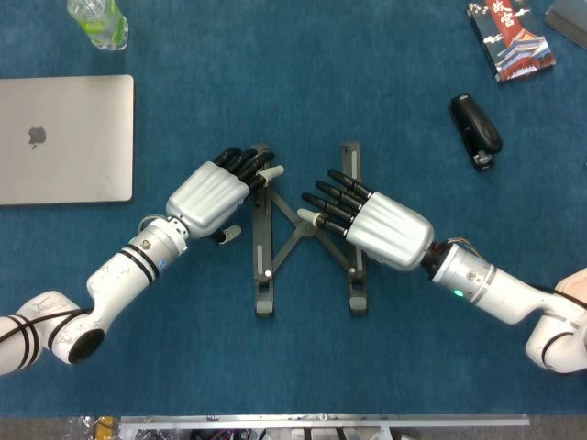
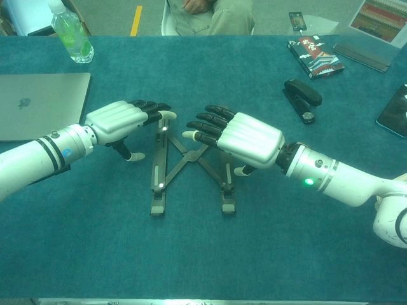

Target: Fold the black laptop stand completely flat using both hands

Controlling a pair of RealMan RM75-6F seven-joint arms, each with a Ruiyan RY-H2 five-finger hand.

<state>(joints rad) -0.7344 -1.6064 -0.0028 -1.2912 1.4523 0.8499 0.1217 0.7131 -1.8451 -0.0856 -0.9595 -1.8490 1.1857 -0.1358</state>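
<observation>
Left hand, fingers loosely curled and gripping nothing, and right hand, fingers extended apart, are flanking the stand lying mid-desk, rails running near-to-far, both hands about equally close.

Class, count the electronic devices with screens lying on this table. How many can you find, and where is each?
1 for certain: a closed laptop at the left edge, and perhaps a dark tablet cut off at the right edge in the chest view. Others may lie out of frame.
</observation>
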